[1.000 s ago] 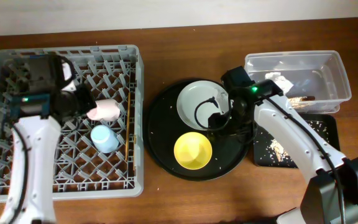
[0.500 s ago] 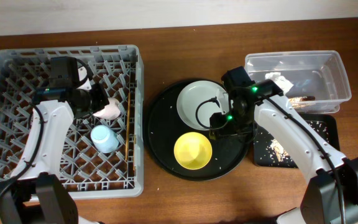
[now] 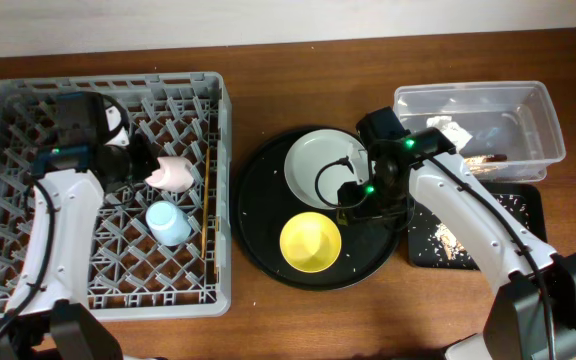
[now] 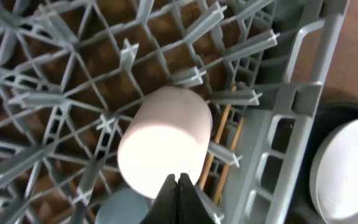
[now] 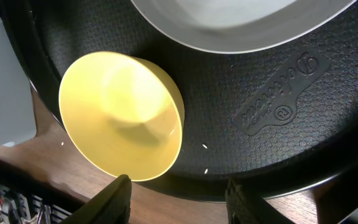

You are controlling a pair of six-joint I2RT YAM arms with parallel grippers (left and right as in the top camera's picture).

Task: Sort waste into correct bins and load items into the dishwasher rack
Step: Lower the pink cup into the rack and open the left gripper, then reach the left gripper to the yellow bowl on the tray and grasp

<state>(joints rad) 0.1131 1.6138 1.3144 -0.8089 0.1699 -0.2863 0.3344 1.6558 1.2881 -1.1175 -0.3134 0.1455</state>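
The left gripper [image 4: 178, 186] is closed on the lower edge of the pink cup [image 4: 165, 138]. The cup lies tilted on its side over the pegs of the rack [image 3: 218, 110], near the blue cup [image 3: 168, 222] and beside the chopsticks [image 3: 206, 205]. Treat the pink cup as light, rigid and smooth: a thin edge pinch can let it pivot, so set it low between pegs before you release. The right gripper [image 5: 179, 196] is open over the round tray [image 5: 278, 112], with the bowl [image 5: 120, 118] just ahead of its fingers. The bowl looks light, stiff and slick, so take it by the rim, one finger inside. The plate [image 3: 320, 165] lies just beside it.
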